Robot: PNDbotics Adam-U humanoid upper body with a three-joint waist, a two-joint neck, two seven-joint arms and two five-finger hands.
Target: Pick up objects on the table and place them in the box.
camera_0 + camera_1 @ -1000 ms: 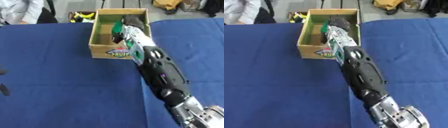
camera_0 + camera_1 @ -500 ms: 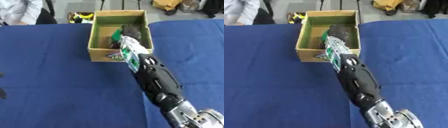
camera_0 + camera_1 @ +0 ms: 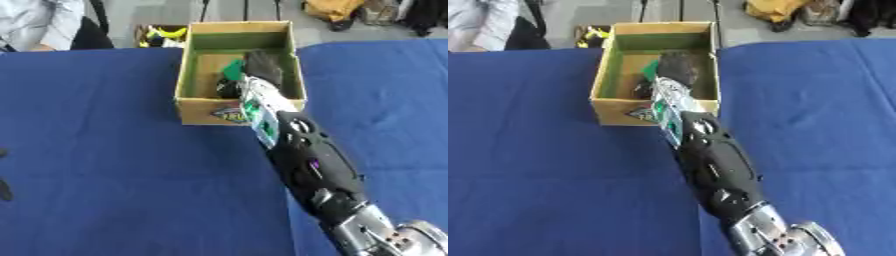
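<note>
the right hand (image 3: 261, 66) now reaches deeper into the box (image 3: 194, 107), over a green item (image 3: 233, 70); i cannot tell its finger state.

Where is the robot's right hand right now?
The right hand is inside the open cardboard box at the far middle of the blue table, just right of a green object, its arm crossing the box's front wall.

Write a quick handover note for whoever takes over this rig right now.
Right hand: reaching over the cardboard box, fingers down inside; I cannot tell if it holds anything.
Left hand: not in view.
Box: at the far edge of the blue table, with dark and green items inside.
Done: some items are boxed.
Left: no loose objects show on the cloth; withdraw the right arm and check.
</note>
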